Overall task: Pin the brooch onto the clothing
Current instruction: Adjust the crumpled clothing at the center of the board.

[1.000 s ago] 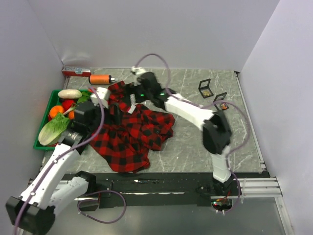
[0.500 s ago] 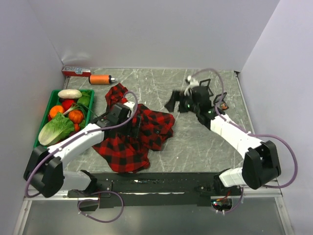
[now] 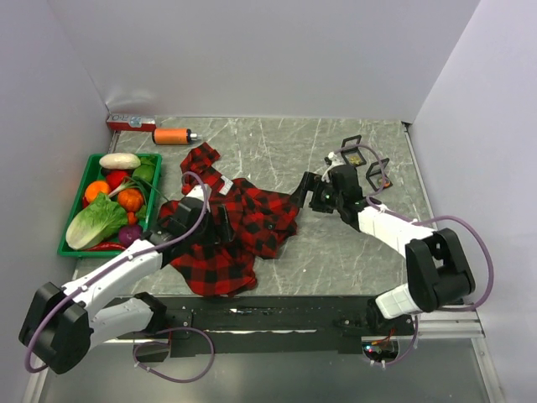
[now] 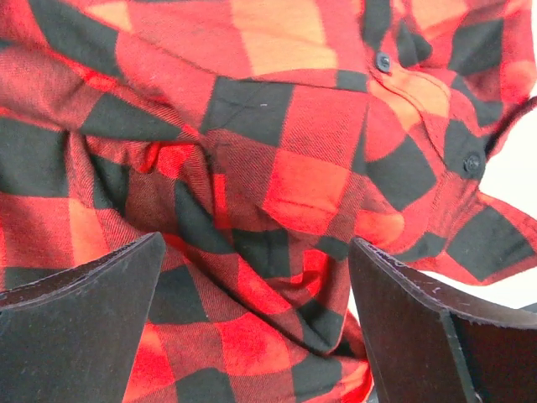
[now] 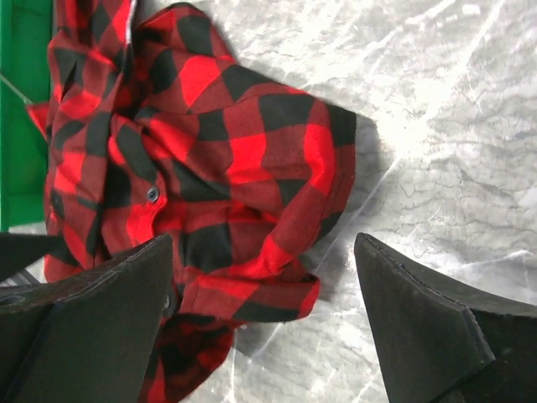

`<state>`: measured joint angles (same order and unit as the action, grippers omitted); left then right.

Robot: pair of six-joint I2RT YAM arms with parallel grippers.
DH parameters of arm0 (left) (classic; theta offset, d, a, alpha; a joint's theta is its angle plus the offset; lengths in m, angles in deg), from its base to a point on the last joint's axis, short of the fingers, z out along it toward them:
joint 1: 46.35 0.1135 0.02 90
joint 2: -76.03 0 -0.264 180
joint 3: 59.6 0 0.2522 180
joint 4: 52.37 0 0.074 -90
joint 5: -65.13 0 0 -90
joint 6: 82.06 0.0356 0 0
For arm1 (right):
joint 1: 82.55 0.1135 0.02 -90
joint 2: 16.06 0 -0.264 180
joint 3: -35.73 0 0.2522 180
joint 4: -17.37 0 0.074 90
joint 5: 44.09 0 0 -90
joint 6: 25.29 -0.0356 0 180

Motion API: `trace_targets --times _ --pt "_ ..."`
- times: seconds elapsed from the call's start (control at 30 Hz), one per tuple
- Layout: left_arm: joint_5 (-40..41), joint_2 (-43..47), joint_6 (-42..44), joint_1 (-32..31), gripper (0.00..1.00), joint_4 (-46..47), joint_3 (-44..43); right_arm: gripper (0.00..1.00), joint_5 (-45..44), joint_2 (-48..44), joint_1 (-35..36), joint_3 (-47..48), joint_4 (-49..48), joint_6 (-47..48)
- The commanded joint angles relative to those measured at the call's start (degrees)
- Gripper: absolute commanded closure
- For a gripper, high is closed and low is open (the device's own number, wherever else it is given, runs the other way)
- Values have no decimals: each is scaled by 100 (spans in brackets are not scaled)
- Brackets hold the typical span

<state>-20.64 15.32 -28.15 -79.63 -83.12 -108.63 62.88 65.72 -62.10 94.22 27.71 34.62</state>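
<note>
The clothing (image 3: 247, 225), a red-and-black plaid shirt, lies crumpled left of the table's middle. My left gripper (image 3: 221, 227) hovers low over its middle, open. In the left wrist view the left gripper (image 4: 256, 336) has only folds of the plaid cloth (image 4: 277, 168) between its fingers. My right gripper (image 3: 304, 191) is open, just off the shirt's right edge. In the right wrist view the right gripper (image 5: 264, 327) spans a shirt corner (image 5: 252, 285) and bare table. The brooch is too small to make out for certain. A small golden piece sits in a black box (image 3: 353, 152).
A green tray (image 3: 91, 159) of vegetables stands at the left. An orange bottle (image 3: 172, 135) and a red box (image 3: 127, 122) lie at the back left. A second small black box (image 3: 378, 173) sits behind the right arm. Walls close the back and both sides.
The right arm swung from over the shirt's top to the right, and now points at its right edge. The left gripper moved from the shirt's upper left to over its middle.
</note>
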Motion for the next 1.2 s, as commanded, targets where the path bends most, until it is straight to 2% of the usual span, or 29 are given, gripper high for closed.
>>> trace_targets --times 0.0,0.1,0.33,0.43,0.47,0.53,0.57,0.67,0.7,0.73,0.77,0.8,0.87,0.9,1.0,1.03,1.17 --pt "-553 -2 -608 347 4 1195 292 7 113 303 -85 -113 -711 -383" --pt "-1028 -125 -863 585 1 1854 520 9 192 523 -94 -149 -914 -551" --pt "-1477 -705 -1145 708 3 2674 705 12 341 1093 -85 -210 -1371 -937" --pt "-1548 -855 -1215 709 14 2754 714 14 456 1305 -94 -228 -1573 -1095" --pt "-1548 -864 -1233 709 22 2763 723 14 500 1349 -94 -237 -1626 -1131" --pt "-1487 -794 -1242 717 30 2754 723 16 622 1489 -85 -237 -1749 -1227" --pt "-1460 -759 -1233 717 38 2711 714 17 658 1534 -85 -228 -1837 -1236" --pt "-1363 -609 -1198 744 51 2684 688 26 798 1710 -76 -184 -1969 -1324" --pt "-1372 -565 -1189 761 57 2727 688 37 834 1745 -76 -175 -2022 -1368" --pt "-1381 -556 -1180 805 62 2745 679 43 878 1789 -85 -184 -2092 -1438" --pt "-1424 -565 -1172 840 75 2763 662 50 930 1789 -93 -175 -2197 -1473" --pt "-1460 -556 -1145 884 82 2772 627 63 1044 1780 -94 -149 -2328 -1517" --pt "-1539 -530 -1032 1094 99 2719 407 81 1141 1632 -102 60 -2286 -1553" --pt "-1635 -443 -961 1182 99 2684 285 100 1159 1535 -102 167 -2077 -1536" --pt "-1523 -136 -505 1508 99 2351 -470 100 932 947 -85 676 -1550 -1290" --pt "-1426 -56 -347 1613 99 2106 -986 100 809 580 -85 851 -1078 -1072" --pt "-942 217 522 1737 99 1717 -2184 100 404 -257 -94 1931 -55 -587"
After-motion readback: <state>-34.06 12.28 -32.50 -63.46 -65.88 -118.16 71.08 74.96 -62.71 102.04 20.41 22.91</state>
